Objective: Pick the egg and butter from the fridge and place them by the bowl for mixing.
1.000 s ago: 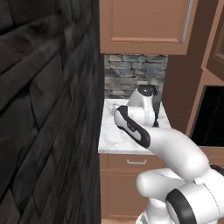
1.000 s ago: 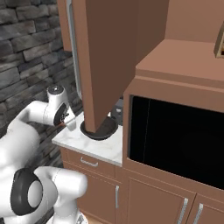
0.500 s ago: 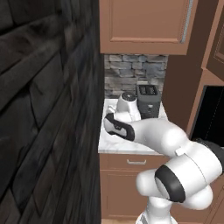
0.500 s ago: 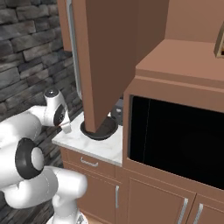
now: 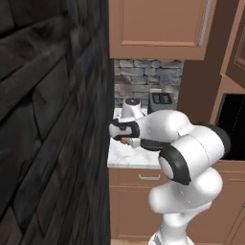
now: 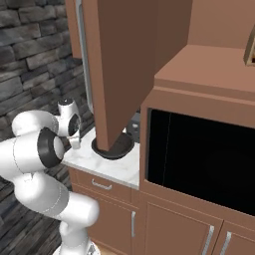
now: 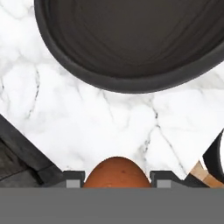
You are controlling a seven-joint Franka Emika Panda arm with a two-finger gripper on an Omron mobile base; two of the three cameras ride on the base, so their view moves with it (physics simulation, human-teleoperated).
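Note:
In the hand view the orange-brown egg (image 7: 116,173) sits between my two dark fingertips (image 7: 74,177), so my gripper (image 7: 117,179) is shut on it, above the white marble counter (image 7: 78,122). The wide dark bowl (image 7: 131,83) lies just beyond the egg on that counter. From the left base view the gripper (image 5: 122,139) hangs low over the counter's left front part, with a speck of the egg (image 5: 124,141) showing. The right base view has the bowl (image 6: 113,148) on the counter to the right of the hand (image 6: 74,143). The butter and the fridge are out of view.
A dark stone wall (image 5: 52,119) rises close on the left. A dark toaster (image 5: 162,99) stands at the counter's back. Wooden cabinets (image 6: 134,60) hang overhead, and a black oven (image 6: 199,159) is at the right. In the hand view a patch of wooden floor shows past the counter's edge, beside my own black and white body.
The arm has shifted the hand a little to the left over the counter. The egg has stayed in the grip.

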